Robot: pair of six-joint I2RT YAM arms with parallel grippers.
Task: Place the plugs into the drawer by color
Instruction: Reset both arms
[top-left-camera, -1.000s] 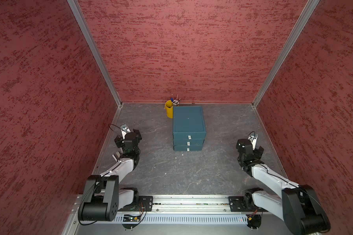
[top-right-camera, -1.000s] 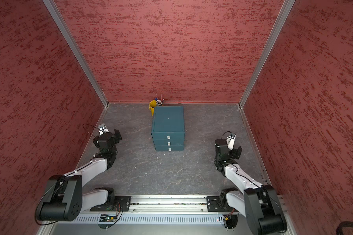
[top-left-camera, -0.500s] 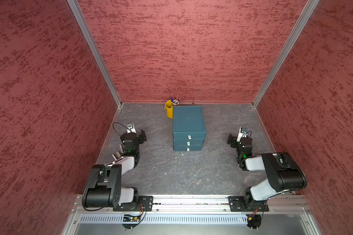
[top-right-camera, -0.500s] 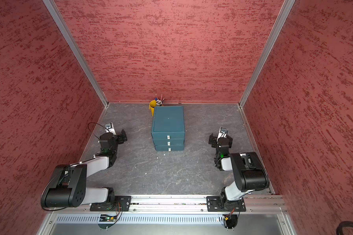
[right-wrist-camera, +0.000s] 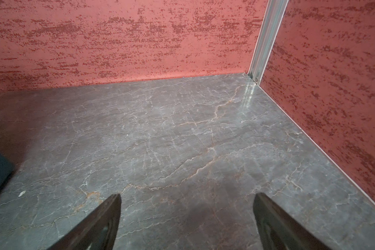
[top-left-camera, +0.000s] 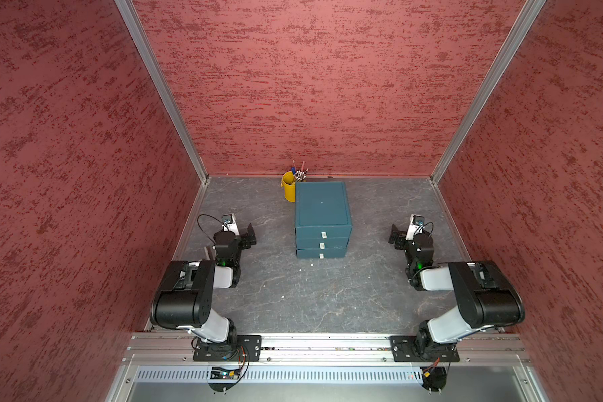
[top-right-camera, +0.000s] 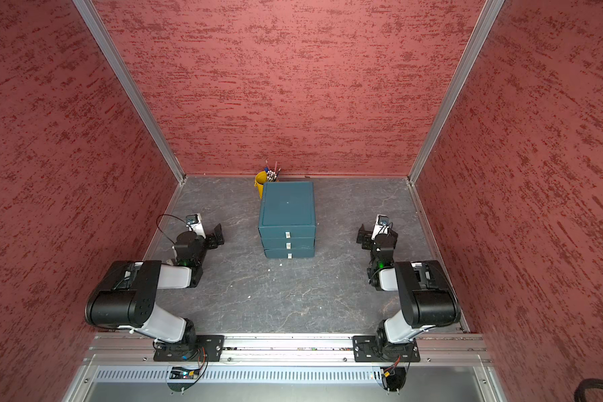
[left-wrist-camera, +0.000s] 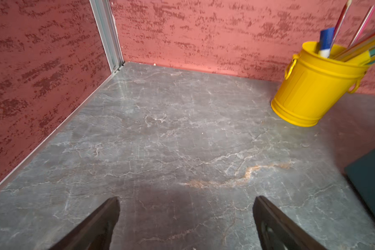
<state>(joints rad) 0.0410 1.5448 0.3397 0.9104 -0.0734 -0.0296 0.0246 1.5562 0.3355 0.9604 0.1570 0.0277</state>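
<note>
**Item 1. Rail** (top-left-camera: 328,343): runs along the bottom of the frame and carries both arm bases.

**Item 2. Left hand** (top-left-camera: 248,236): left of centre in both top views, low over the table. Its wrist view (left-wrist-camera: 185,201) shows the jaws spread wide with only bare surface between them. It grips nothing.

**Item 3. Right hand** (top-left-camera: 395,238): right of centre, mirroring the left. Its jaws are equally wide apart (right-wrist-camera: 186,199) and it is empty.

**Item 4. Table** (top-left-camera: 310,302): grey marbled surface. Two pale specks (top-left-camera: 312,264) lie in front of the chest, too small to identify. No other loose objects are visible.

**Item 5. Drawer** (top-left-camera: 321,209): dark teal three-tier chest at the centre of the frame, well apart from both hands. All three tiers look pushed in, with their white pull tabs stacked on the front face.

**Item 6. Pen cup** (top-left-camera: 288,189): yellow, just beside the chest's rear left corner, against the back wall and holding pens.

**Item 7. Plugs**: none are visible in any view, on the table or in either hand.

**Status (judgement):** With no plug in sight, the tiers closed and both hands empty, the sorting reads as finished. The contents are hidden, so neither their presence inside nor the colour grouping can be confirmed. Nothing visibly remains to be picked up.
</note>
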